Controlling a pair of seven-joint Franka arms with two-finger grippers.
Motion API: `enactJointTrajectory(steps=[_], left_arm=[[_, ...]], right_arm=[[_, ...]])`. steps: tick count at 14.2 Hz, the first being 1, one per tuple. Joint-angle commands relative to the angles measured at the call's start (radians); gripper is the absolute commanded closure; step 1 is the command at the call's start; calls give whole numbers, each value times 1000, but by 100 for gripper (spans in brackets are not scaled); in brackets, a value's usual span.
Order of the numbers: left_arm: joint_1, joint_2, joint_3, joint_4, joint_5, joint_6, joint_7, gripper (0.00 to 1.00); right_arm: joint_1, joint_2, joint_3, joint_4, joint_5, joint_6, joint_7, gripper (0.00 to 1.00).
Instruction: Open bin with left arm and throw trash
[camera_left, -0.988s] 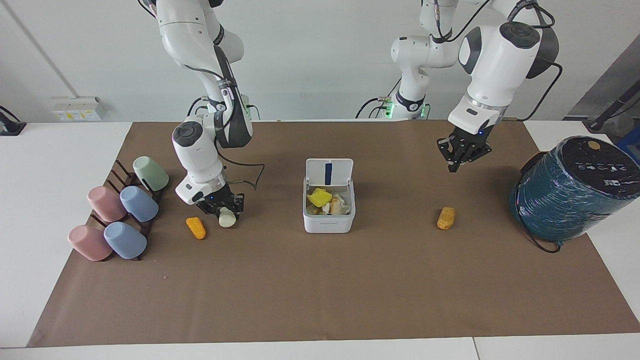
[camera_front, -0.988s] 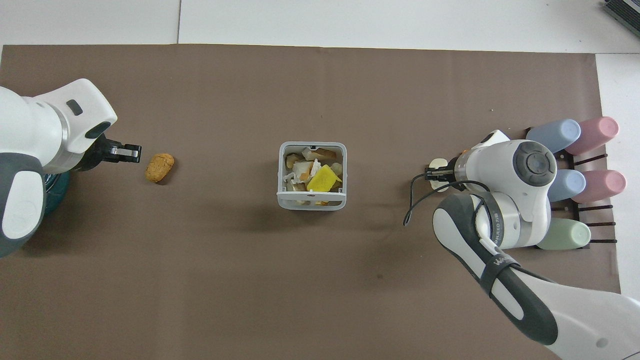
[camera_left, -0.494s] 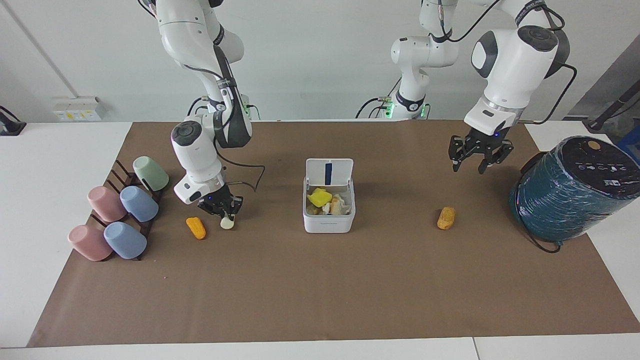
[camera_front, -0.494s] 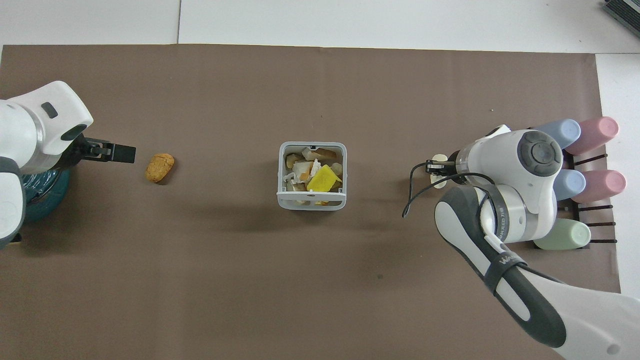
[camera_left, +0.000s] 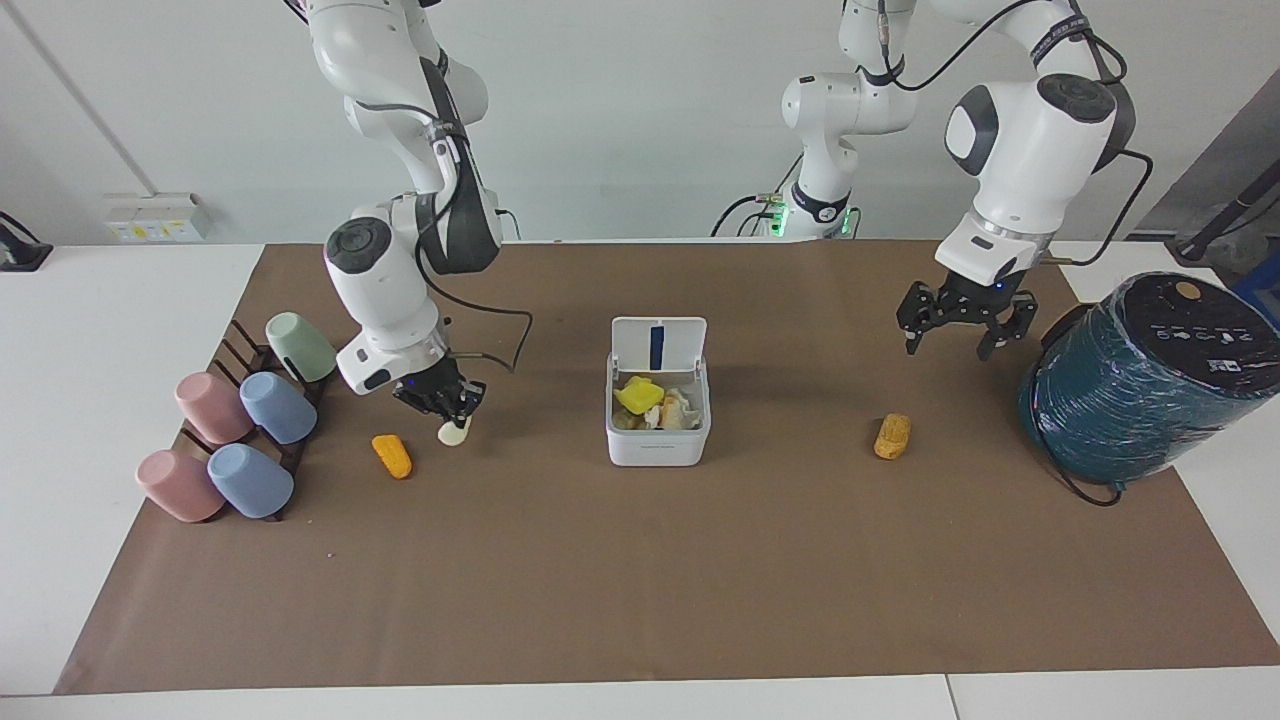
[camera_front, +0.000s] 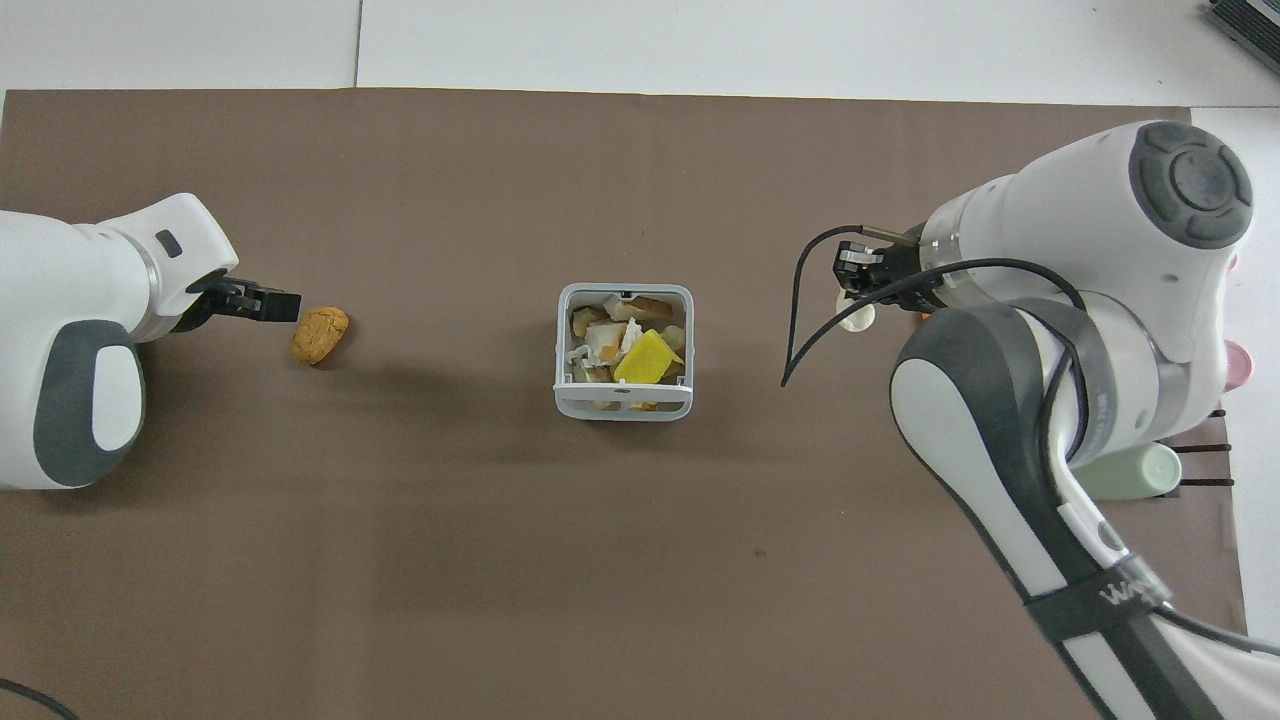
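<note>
The white bin (camera_left: 658, 447) stands mid-mat with its lid (camera_left: 658, 343) up, its blue stripe showing, and mixed scraps inside; it also shows in the overhead view (camera_front: 622, 407). My right gripper (camera_left: 447, 402) is shut on the cream-white lump (camera_left: 453, 432) and holds it well above the mat; both show in the overhead view, gripper (camera_front: 858, 287) and lump (camera_front: 857, 318). One orange lump (camera_left: 392, 455) lies beside it toward the cups. Another orange lump (camera_left: 892, 436) lies toward the left arm's end, also in the overhead view (camera_front: 320, 334). My left gripper (camera_left: 958, 332) hangs open and empty over the mat near it (camera_front: 272, 303).
A large teal wrapped cylinder (camera_left: 1140, 380) lies at the left arm's end of the mat. Pastel cups on a dark rack (camera_left: 240, 430) stand at the right arm's end. A black cable (camera_left: 500, 345) loops from the right wrist.
My right gripper has risen well clear of the mat with the cream-white lump in its grip. My left gripper has moved toward the teal cylinder and its fingers have spread.
</note>
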Motion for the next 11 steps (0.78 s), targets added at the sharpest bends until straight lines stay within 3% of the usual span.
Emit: enactJointTrajectory(steps=[1,4,6,10,11], left_arm=[[12,2,-8,-78,-10,110,104,0],[6,8,-8,-149,-10,210,206,0],[-2,66,-8,-151,-10,235,207,0],[0,143,-8,-152,-10,340,200,0],[3,147,-8,-154,-10,350,200,6]], right_arm=[[13,59,60,62,102,53,185,100],[111,111,61,63,164,162,357,100],[143,151,63,53,165,208,431,100],[174,191,63,20,254,274,441,100],[174,186,63,-3,254,278,439,100]])
